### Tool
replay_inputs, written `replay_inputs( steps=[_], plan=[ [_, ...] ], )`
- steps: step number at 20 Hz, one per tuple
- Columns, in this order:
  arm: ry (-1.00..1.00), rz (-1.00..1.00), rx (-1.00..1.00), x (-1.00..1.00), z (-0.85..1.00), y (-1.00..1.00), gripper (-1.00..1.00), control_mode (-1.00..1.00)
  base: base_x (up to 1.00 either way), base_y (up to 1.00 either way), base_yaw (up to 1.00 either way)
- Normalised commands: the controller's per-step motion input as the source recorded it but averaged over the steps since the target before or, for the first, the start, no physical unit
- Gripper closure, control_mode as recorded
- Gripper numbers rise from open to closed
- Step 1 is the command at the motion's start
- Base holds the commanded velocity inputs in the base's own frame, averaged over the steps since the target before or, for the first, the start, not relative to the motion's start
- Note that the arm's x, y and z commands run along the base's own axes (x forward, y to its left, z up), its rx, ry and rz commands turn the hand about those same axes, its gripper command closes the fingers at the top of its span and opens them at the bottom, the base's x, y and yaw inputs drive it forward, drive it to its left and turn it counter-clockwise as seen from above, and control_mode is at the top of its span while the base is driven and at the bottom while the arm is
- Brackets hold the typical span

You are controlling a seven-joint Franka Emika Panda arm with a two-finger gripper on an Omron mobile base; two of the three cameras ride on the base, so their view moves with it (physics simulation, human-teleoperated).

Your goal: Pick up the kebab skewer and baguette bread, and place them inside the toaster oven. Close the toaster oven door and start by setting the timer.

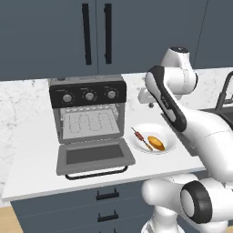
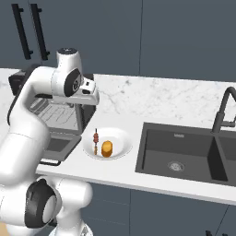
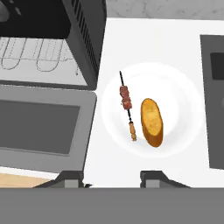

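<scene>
Round white plate point(image 3: 183, 127) near the desk point(image 1: 27, 159) front edge holds the thin kebab skewer point(image 3: 127, 106) with red-brown chunks beside the oval golden baguette bread point(image 3: 151, 122), apart. Boxy grey toaster oven point(image 1: 88, 93), wire rack, toaster oven door point(image 1: 94, 156) dropped flat. Hand view: gripper point(image 3: 111, 177) above plate, jaws apart, empty. Right base view adds dark sink point(image 2: 184, 152). Marble backsplash, dark cabinets.

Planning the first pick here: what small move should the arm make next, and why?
Probably lower the end effector toward the kebab skewer. It hangs open above the white plate, where skewer and baguette bread lie side by side, untouched, and the toaster oven door is already down, rack exposed.
</scene>
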Motion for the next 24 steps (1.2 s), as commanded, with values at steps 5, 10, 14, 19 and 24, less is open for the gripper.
replay_inputs(
  steps=[5,10,14,19,24],
  plan=[
    [-0.01,0.03,-0.03,-0.44,-0.12,0.06,-1.0,-1.0,0.0,0.0,0.0],
    [-0.22,0.07,-0.22,-0.78,-0.36,0.85,-1.0,-1.0,0.0,0.0,0.0],
    [-0.22,0.05,-0.24,-0.23,-0.22,0.94,-1.0,-1.0,0.0,0.0,0.0],
    [-0.09,0.0,-0.12,0.21,-0.15,0.78,-1.0,-1.0,0.0,0.0,0.0],
    [-0.08,0.01,-0.07,0.44,-0.27,0.69,-1.0,-1.0,0.0,0.0,0.0]
  ],
)
